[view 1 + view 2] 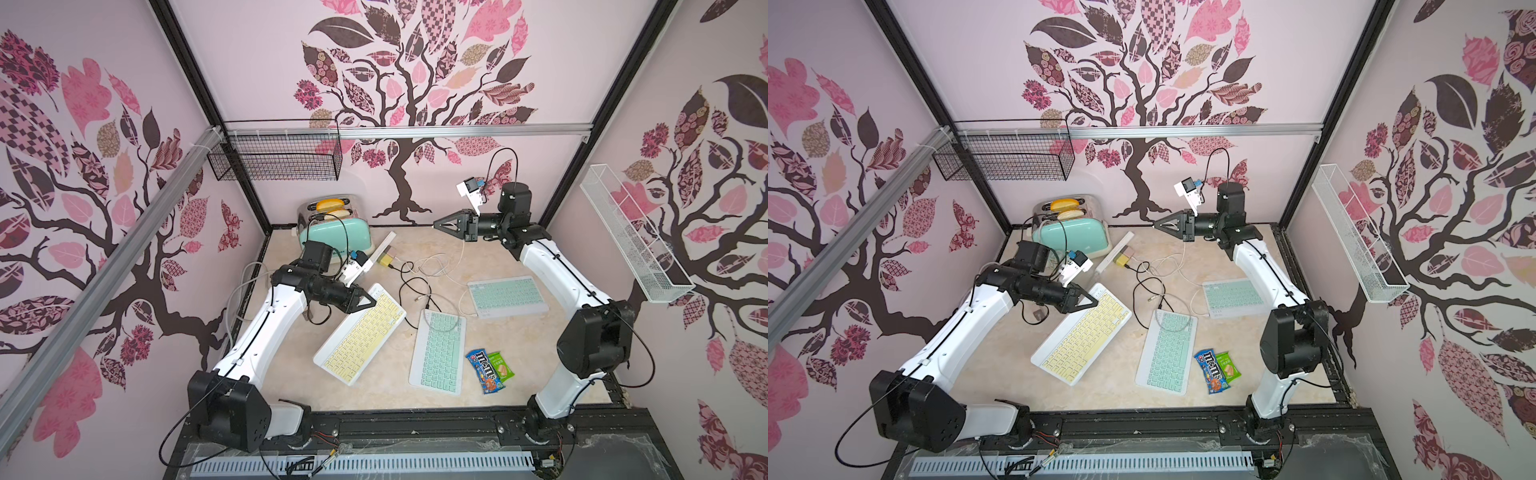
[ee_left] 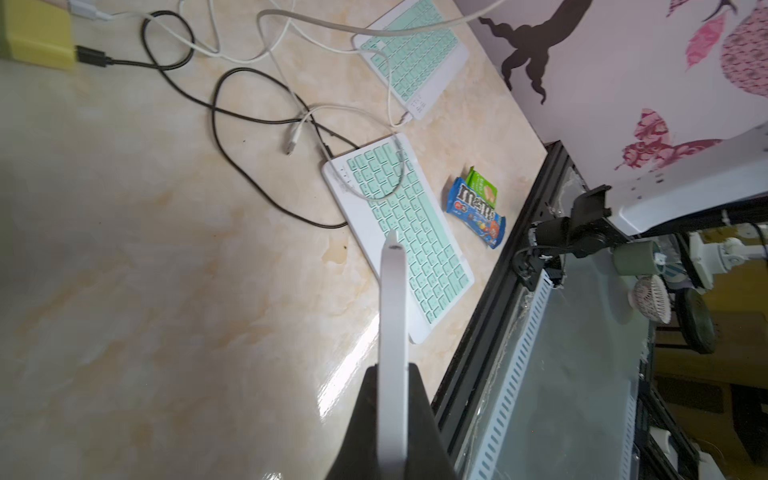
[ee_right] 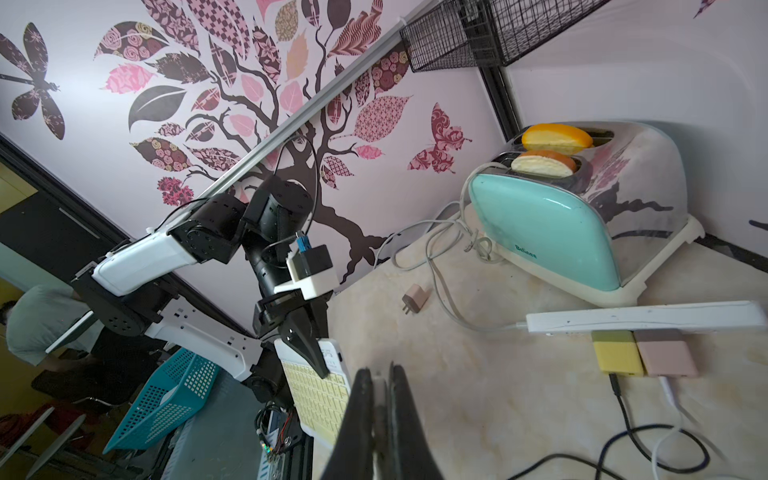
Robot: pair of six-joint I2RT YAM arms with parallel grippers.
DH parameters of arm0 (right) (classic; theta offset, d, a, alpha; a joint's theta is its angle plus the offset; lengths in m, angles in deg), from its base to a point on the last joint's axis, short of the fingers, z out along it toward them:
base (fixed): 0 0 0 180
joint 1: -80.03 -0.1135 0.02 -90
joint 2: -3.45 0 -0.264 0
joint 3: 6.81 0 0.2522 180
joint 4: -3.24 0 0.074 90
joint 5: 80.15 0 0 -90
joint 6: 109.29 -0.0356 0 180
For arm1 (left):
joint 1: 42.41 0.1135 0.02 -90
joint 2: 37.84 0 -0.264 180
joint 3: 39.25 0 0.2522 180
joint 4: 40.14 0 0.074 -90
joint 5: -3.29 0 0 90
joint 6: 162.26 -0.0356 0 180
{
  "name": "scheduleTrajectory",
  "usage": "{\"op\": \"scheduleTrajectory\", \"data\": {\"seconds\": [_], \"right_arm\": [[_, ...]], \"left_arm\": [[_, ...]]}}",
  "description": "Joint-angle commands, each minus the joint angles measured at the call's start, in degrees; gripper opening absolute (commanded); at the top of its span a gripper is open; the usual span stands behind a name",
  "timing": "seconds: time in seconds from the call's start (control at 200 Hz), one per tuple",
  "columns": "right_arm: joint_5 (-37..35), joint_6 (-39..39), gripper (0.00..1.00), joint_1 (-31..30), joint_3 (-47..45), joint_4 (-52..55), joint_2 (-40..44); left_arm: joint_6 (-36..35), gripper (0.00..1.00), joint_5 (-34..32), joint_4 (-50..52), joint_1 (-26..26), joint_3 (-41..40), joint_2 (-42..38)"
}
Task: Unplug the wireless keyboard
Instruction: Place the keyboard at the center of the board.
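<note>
The left hand (image 1: 372,302) clamps the far corner of the yellow keyboard (image 1: 359,334), left of centre on the desk (image 1: 286,374); the right hand (image 1: 437,225) hangs clenched on a white cable. Two bread slices (image 1: 330,204) stand in the toaster (image 1: 338,235); the gripped corner is hidden.

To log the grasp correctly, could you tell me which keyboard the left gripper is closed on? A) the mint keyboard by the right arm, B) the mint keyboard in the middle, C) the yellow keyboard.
C: in a top view the left gripper is shut on the far end of the yellow keyboard.
</note>
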Motion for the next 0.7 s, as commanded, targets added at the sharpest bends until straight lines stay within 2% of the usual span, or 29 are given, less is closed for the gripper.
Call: {"op": "scheduleTrajectory", "data": {"seconds": [0.0, 0.155, 0.26, 0.34, 0.425, 0.5, 0.61, 0.695], "right_arm": [[-3.95, -4.11, 0.0, -0.74, -3.53, -4.55, 1.54], [-15.27, -4.24, 0.0, -5.08, -6.9, -3.2, 2.37], [-18.92, -5.2, 0.0, -9.17, -8.15, -3.43, 1.44], [-19.97, -5.87, 0.0, -11.78, -8.38, -4.03, 0.8], [-20.74, -6.96, 0.0, -13.83, -8.26, -5.53, 0.23], [-20.45, -8.57, 0.0, -14.57, -8.04, -7.33, -0.39], [-20.54, -10.88, 0.0, -14.86, -7.8, -8.84, -1.23], [-21.76, -11.4, 0.0, -14.81, -8.54, -8.88, -1.19]], "left_arm": [[5.04, 0.0, -7.32, -3.77, 1.91, -1.27, -0.4], [18.43, 0.0, -8.04, -12.37, 12.26, -8.54, -3.09], [22.27, 0.0, -6.96, -15.7, 16.57, -12.19, -4.34], [20.57, 0.0, -9.6, -14.47, 16.88, -12.21, -4.04], [19.37, 0.0, -15.43, -11.93, 16.92, -10.84, -0.77], [19.42, 0.0, -15.18, -10.66, 16.92, -9.23, 2.96], [24.26, 0.0, -14.69, -15.37, 16.9, -10.98, 5.37], [25.08, 0.0, -14.92, -16.3, 17.1, -11.69, 7.53]]}}
